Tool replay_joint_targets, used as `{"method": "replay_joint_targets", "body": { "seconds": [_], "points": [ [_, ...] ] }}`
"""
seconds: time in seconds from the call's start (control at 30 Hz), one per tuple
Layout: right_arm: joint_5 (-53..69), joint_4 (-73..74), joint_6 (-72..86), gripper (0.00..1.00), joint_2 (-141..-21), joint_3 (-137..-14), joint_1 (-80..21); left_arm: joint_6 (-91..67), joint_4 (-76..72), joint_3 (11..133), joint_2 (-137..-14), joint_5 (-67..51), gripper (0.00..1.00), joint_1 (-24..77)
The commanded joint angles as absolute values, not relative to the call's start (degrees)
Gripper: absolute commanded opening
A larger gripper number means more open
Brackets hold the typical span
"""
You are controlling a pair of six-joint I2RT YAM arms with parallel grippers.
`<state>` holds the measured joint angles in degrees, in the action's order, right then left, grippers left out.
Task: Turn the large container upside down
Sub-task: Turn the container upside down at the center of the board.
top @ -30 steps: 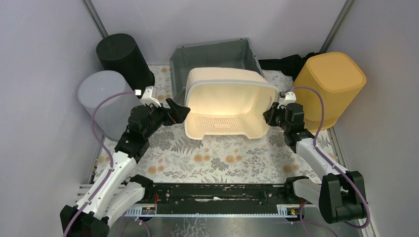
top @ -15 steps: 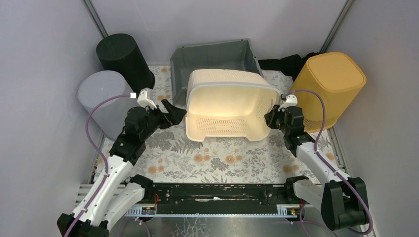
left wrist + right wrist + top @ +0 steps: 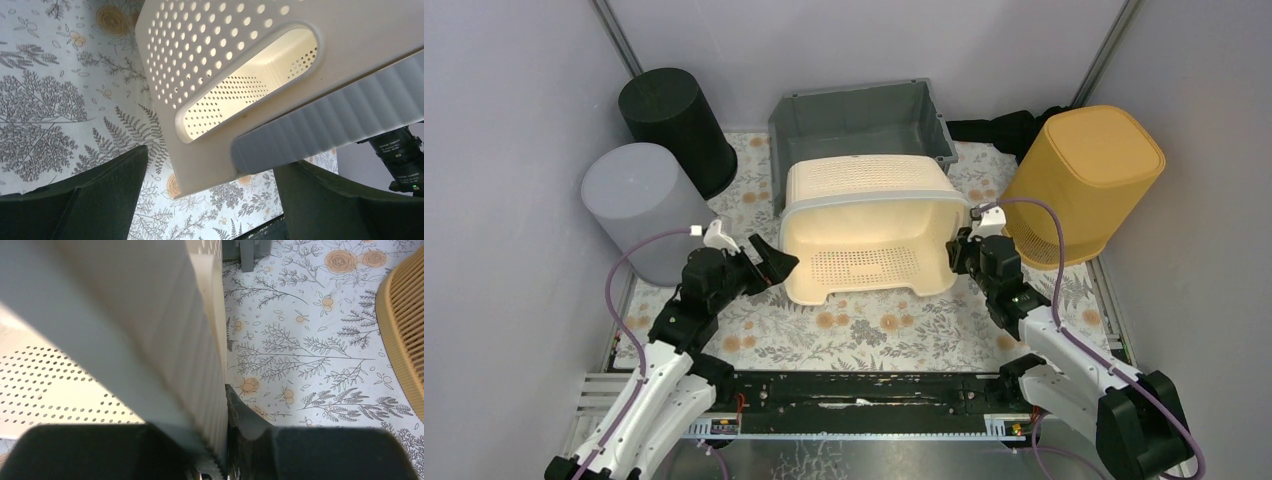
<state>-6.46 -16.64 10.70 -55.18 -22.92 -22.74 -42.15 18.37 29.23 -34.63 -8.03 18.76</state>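
Observation:
The large container [image 3: 869, 215] is a cream perforated basket, tilted on the flowered mat with its mouth turned toward the arms and its base lifted at the back. My right gripper [image 3: 959, 255] is shut on its ribbed right rim; in the right wrist view the rim [image 3: 165, 330] runs between the jaws of that gripper [image 3: 225, 407]. My left gripper [image 3: 776, 262] stands open at the basket's left lower corner. In the left wrist view the basket's handle slot and corner [image 3: 225, 65] hang between the spread fingers of the left gripper [image 3: 210, 165] without being clamped.
A grey bin [image 3: 854, 115] stands right behind the basket. At the back left stand a black cylinder [image 3: 674, 115] and a grey cylinder [image 3: 634, 205]. A tilted yellow basket [image 3: 1089, 175] is close to the right arm. Grey walls enclose both sides.
The basket has tipped further, its mouth swinging down toward the arms and more of its back wall showing. Both grippers have come nearer, the left one also lower; the left stays open, the right keeps its grip.

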Motion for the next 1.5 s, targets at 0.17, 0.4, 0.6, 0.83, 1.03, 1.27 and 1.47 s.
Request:
{"method": "replay_joint_targets", "body": {
  "seconds": [0.17, 0.4, 0.6, 0.83, 1.03, 1.27, 1.47],
  "points": [
    [-3.31, -14.98, 15.48, 0.32, -48.84, -21.14, -23.45, -46.41, 22.43, 26.48, -29.3, -5.0, 1.0, 18.47],
    [-1.97, -10.8, 15.97, 0.64, -48.25, -21.65, -23.44, -48.62, 23.47, 25.19, -25.84, -5.86, 1.0, 18.54],
    [-3.33, -5.3, 17.06, 0.71, -46.82, -24.49, -23.44, -49.89, 23.93, 26.3, -23.23, -9.05, 1.0, 18.56],
    [-5.39, 7.71, 21.98, 0.82, -45.9, -32.47, -23.38, -48.91, 28.05, 29.21, -21.27, -15.09, 1.0, 18.52],
    [-5.27, 16.56, 24.91, 0.87, -43.53, -38.1, -23.44, -49.45, 31.74, 29.11, -16.96, -16.04, 1.0, 18.57],
    [-4.46, 22.94, 25.66, 0.93, -41.62, -42.53, -23.43, -49.63, 33.99, 30.38, -14.83, -17.58, 1.0, 18.54],
    [0.81, 27.67, 29.6, 0.93, -41.2, -45.3, -23.41, -49.27, 35.99, 33.81, -14.39, -18.59, 1.0, 18.55]
  ]
}}
